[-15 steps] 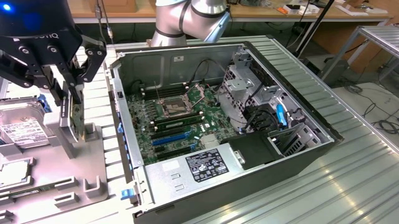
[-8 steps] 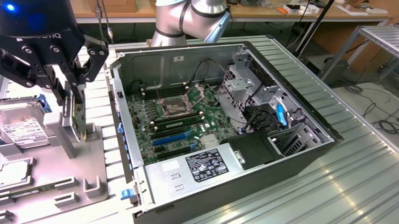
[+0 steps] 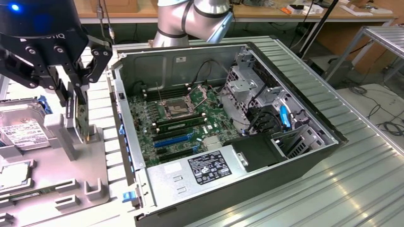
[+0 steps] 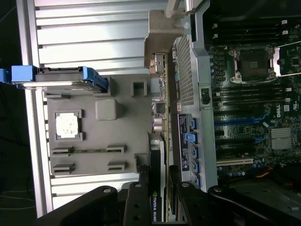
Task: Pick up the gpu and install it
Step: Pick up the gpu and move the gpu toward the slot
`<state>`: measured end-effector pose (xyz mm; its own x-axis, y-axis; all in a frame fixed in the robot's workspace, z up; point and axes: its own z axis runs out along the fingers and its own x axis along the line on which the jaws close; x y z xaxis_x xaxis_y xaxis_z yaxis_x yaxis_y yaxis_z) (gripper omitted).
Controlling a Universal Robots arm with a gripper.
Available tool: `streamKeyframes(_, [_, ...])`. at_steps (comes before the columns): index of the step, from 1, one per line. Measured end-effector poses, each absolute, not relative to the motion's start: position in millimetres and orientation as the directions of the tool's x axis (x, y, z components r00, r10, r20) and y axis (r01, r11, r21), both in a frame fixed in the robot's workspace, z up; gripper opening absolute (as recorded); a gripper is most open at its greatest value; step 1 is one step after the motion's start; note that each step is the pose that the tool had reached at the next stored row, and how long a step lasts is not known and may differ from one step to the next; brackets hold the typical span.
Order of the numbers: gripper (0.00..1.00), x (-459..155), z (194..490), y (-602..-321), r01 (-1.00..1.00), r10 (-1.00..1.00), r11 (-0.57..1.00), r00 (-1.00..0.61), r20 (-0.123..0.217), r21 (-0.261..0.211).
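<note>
The gpu [image 3: 81,119] is a thin dark card held on edge above the grey parts tray [image 3: 57,182], at the exterior view's left, beside the open computer case. My gripper [image 3: 74,100] hangs straight over it, one finger on each face of the card's upper part, shut on it. In the wrist view the gpu [image 4: 158,122] shows edge-on, with a labelled black shroud near my gripper [image 4: 159,190]. Its dark fingers [image 4: 139,197] press the card from both sides. The card's lower edge is up clear of the tray's holders.
The open computer case [image 3: 252,49] lies on its side with the motherboard [image 3: 183,118] and blue and black slots [image 3: 173,140] exposed. A hard drive [image 3: 22,130] and a processor chip [image 4: 67,125] rest in the tray. The case wall [image 3: 123,123] stands close to the card.
</note>
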<state>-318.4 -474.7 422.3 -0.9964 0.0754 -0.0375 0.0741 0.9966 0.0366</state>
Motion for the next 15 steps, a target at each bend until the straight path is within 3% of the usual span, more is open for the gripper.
streamKeyframes(15, [0.27, -308.1, 422.3, -474.5, 0.074, 0.075, 0.997, -0.996, -0.038, 0.037])
